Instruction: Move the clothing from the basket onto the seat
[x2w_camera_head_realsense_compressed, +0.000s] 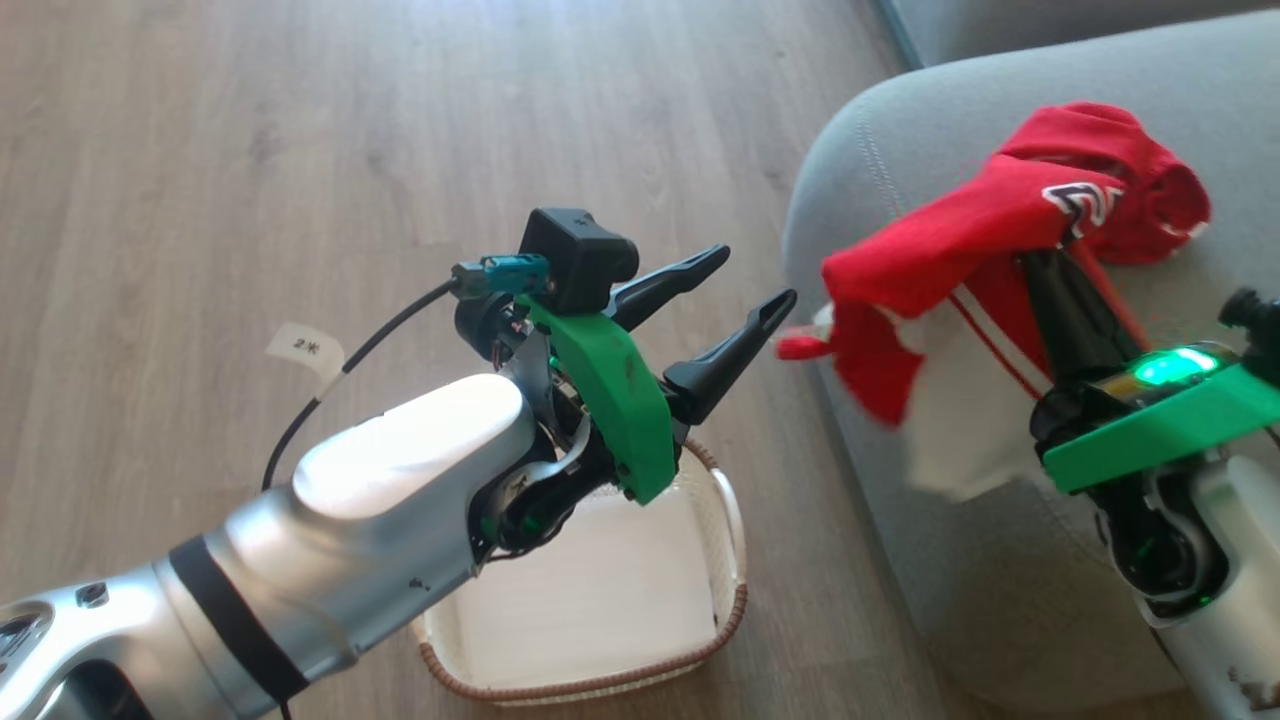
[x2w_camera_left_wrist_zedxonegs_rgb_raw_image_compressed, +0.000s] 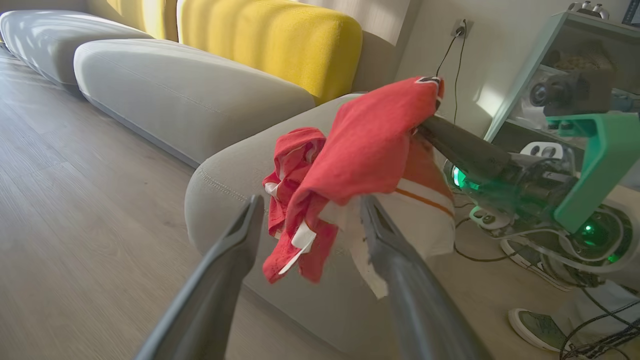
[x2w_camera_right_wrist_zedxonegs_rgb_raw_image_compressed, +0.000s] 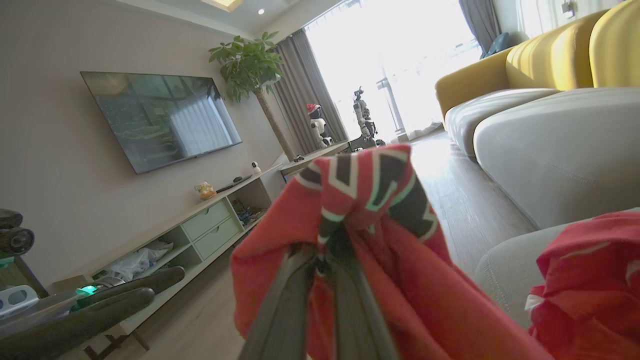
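Note:
One piece of red clothing (x2w_camera_head_realsense_compressed: 940, 250) with white trim hangs over the seat's rounded front edge, and my right gripper (x2w_camera_head_realsense_compressed: 1050, 270) is shut on it. The right wrist view shows those fingers (x2w_camera_right_wrist_zedxonegs_rgb_raw_image_compressed: 295, 300) pinching its striped band (x2w_camera_right_wrist_zedxonegs_rgb_raw_image_compressed: 370, 195). Another red garment (x2w_camera_head_realsense_compressed: 1150, 190) lies crumpled on the grey seat (x2w_camera_head_realsense_compressed: 900, 130), also seen as a garment (x2w_camera_left_wrist_zedxonegs_rgb_raw_image_compressed: 292, 160) behind the held one (x2w_camera_left_wrist_zedxonegs_rgb_raw_image_compressed: 370, 145). My left gripper (x2w_camera_head_realsense_compressed: 757, 275) is open with nothing in it, just left of the hanging cloth and above the white basket (x2w_camera_head_realsense_compressed: 590, 690). The basket's visible inside is bare.
Wooden floor (x2w_camera_head_realsense_compressed: 300, 150) spreads to the left of the basket. More grey cushions (x2w_camera_left_wrist_zedxonegs_rgb_raw_image_compressed: 175, 90) and yellow backrests (x2w_camera_left_wrist_zedxonegs_rgb_raw_image_compressed: 280, 35) run along the sofa. A shelf unit (x2w_camera_left_wrist_zedxonegs_rgb_raw_image_compressed: 550, 75), cables and a shoe (x2w_camera_left_wrist_zedxonegs_rgb_raw_image_compressed: 540, 330) are beside the seat's far end. A TV cabinet (x2w_camera_right_wrist_zedxonegs_rgb_raw_image_compressed: 210, 225) lines the opposite wall.

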